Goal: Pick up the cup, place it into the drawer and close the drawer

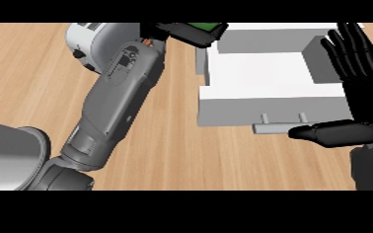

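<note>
The green cup (207, 27) shows only as a small patch at the top of the head view, just over the back left corner of the white drawer (271, 95). My left hand (169, 30) is curled round the cup and hides most of it. The drawer is pulled out, its inside bare and white, and its grey bar handle (281, 127) faces me. My right hand (351, 64) stands open at the right edge, fingers up over the drawer's right side, and its thumb lies just right of the handle.
My long grey left forearm (120, 103) crosses the wooden counter (182, 158) diagonally from lower left to the top. A rounded grey-white body (89, 39) sits at the upper left beside the forearm. The white cabinet block (270, 37) lies behind the drawer.
</note>
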`<act>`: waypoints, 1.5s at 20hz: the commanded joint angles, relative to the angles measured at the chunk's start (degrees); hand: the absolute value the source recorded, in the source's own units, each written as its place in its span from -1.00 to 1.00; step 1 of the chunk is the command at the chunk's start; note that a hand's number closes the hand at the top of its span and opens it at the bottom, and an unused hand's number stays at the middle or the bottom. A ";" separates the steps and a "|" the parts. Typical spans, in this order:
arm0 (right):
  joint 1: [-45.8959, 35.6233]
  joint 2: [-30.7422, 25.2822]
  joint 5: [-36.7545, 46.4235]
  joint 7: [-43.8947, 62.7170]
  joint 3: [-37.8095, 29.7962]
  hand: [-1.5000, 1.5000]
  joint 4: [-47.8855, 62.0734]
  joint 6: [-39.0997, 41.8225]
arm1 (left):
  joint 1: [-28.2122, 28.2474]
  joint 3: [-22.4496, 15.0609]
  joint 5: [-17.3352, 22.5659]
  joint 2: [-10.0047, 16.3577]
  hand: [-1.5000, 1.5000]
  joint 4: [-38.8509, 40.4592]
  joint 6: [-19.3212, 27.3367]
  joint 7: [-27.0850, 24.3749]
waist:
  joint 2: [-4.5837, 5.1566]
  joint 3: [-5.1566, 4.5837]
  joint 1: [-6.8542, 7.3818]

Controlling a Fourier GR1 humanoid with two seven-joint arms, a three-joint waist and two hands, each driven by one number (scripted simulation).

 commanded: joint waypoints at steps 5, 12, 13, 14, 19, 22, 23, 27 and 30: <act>-0.41 -1.55 -3.22 -0.61 -1.98 -1.00 0.76 2.54 | -10.88 -4.95 3.25 -0.09 1.00 15.56 7.21 6.43 | 0.68 0.04 -2.16; -2.48 -0.20 -0.75 -2.85 0.22 -1.00 2.84 1.81 | -12.37 -14.04 7.25 -0.09 1.00 23.76 6.63 7.54 | 1.57 0.11 -5.91; -5.37 -0.99 -1.91 -1.73 0.24 -1.00 4.55 2.77 | -13.39 -14.97 7.19 -0.09 1.00 24.89 6.02 8.98 | 1.80 0.11 -5.94; -4.98 -0.56 -2.00 -2.70 0.84 -1.00 3.55 3.19 | -11.27 -15.52 8.19 -0.09 1.00 25.16 4.76 7.66 | 2.07 0.11 -7.09; -6.17 -0.02 -2.18 -1.23 1.82 -1.00 2.46 2.84 | -12.21 -19.23 9.32 -0.09 1.00 26.70 3.41 10.44 | 2.31 0.11 -8.87; -7.91 0.07 -2.72 -0.80 1.89 -1.00 3.51 2.94 | -11.01 -21.45 10.35 -0.09 -1.00 25.80 3.19 9.45 | 2.58 0.10 -9.68; -6.74 0.41 -2.51 -1.15 3.42 -1.00 1.69 3.82 | -9.41 -20.58 10.84 -0.09 -1.00 26.23 3.37 6.52 | 2.92 0.06 -10.37; -8.25 2.78 -7.45 -1.20 6.24 -1.00 4.21 7.62 | -8.31 -19.35 16.20 -0.09 -1.00 23.21 3.72 4.70 | 3.11 0.07 -10.37; -9.54 2.05 -10.14 -0.35 9.91 1.00 2.94 12.97 | -7.52 -18.45 19.61 -0.09 -1.00 20.71 3.06 0.76 | 2.94 -0.04 -10.95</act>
